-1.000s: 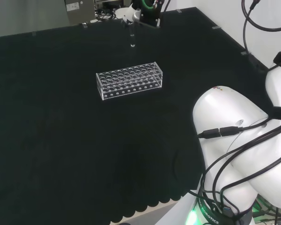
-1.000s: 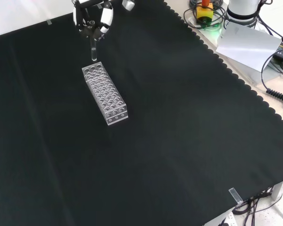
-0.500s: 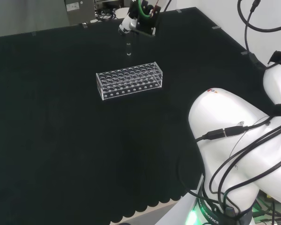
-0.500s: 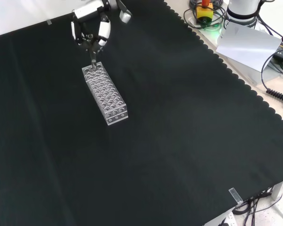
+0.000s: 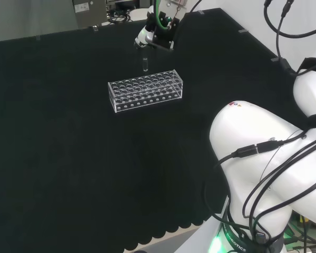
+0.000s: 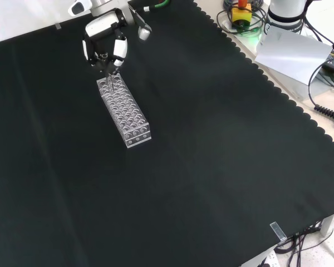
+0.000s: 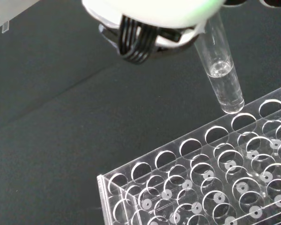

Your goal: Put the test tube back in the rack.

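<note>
A clear plastic test tube rack (image 5: pixel 146 90) (image 6: pixel 124 111) (image 7: pixel 210 187) with many empty round holes lies on the black cloth. My hand (image 5: pixel 154 31) (image 6: pixel 104 41) hangs above its far edge, fingers curled round the top of a clear test tube (image 5: pixel 145 62) (image 6: pixel 108 75) (image 7: pixel 220 70). The tube hangs upright with a little clear liquid in its bottom. In the wrist view its rounded tip sits just above a hole in the rack's outer row, apart from the rack. A blurred white part of the hand (image 7: pixel 150 11) hides the tube's top.
Black cloth (image 6: pixel 211 156) stretches wide around the rack. The arm's big white links (image 5: pixel 268 158) stand at the head view's right. Cables and a white sheet (image 6: pixel 292 50) lie beyond the cloth's scalloped edge in the front view.
The hand has come down and nearer to the rack with the tube. The tube's tip now hangs just over the rack's edge row instead of well above it.
</note>
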Controlling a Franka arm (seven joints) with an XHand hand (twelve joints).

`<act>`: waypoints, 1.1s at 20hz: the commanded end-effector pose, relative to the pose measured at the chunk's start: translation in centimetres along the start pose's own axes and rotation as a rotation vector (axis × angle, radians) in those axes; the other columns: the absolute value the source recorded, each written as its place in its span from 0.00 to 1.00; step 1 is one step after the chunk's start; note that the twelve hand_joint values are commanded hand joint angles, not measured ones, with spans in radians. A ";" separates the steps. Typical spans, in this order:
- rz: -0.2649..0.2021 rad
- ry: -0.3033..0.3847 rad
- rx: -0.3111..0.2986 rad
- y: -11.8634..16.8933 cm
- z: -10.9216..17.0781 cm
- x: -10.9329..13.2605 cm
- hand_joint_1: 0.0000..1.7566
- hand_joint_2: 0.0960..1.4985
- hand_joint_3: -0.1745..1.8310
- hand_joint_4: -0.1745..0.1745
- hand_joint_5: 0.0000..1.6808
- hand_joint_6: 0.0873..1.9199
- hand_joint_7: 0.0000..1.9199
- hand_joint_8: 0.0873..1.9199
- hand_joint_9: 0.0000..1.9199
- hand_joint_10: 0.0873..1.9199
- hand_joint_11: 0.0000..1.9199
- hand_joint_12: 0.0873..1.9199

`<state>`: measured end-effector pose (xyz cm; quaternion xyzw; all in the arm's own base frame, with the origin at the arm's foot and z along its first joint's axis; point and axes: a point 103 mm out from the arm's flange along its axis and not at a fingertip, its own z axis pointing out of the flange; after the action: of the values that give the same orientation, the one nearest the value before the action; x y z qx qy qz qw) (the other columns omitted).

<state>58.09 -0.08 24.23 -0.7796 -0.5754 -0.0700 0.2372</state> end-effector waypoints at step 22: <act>-0.007 -0.002 0.049 1.4 2.8 0.8 0.69 0.42 0.38 0.00 0.77 0.27 0.89 0.18 0.83 0.20 0.60 0.49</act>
<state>59.36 1.91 21.87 -0.7712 -0.5822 -0.0539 0.2517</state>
